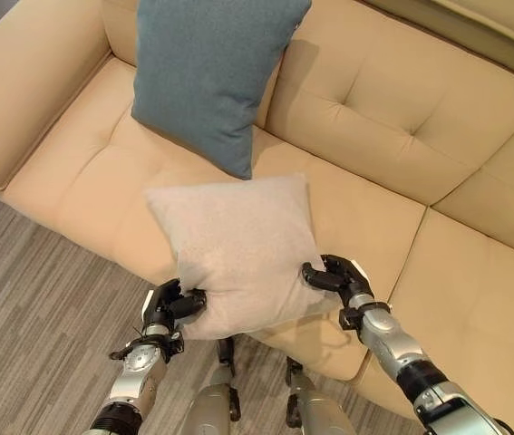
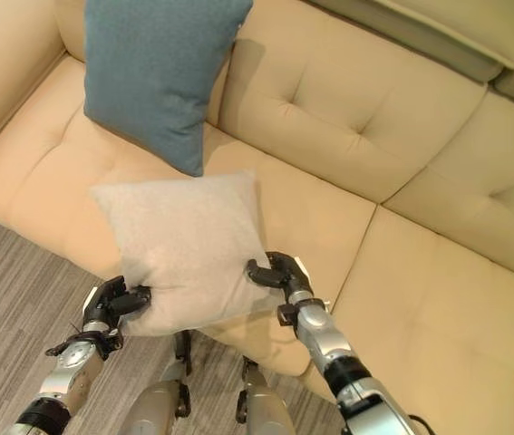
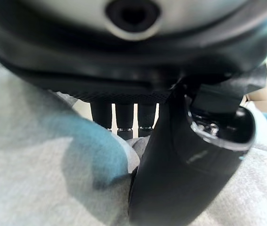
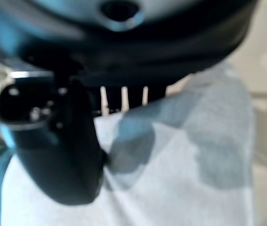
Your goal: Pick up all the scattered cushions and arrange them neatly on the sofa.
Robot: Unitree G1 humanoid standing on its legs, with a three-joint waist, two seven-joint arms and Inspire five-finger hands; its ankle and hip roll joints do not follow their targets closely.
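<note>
Pinching grey cushion: thumbs close-up in wrist views.

The sofa carries 1 cushion propped against its backrest at the left end. In front of that cushion, above the sofa's front edge, a 2nd cushion sits between the left hand and right hand.

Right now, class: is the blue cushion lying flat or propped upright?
Propped upright. The blue cushion leans against the sofa backrest, one corner down on the seat, behind the beige cushion.
</note>
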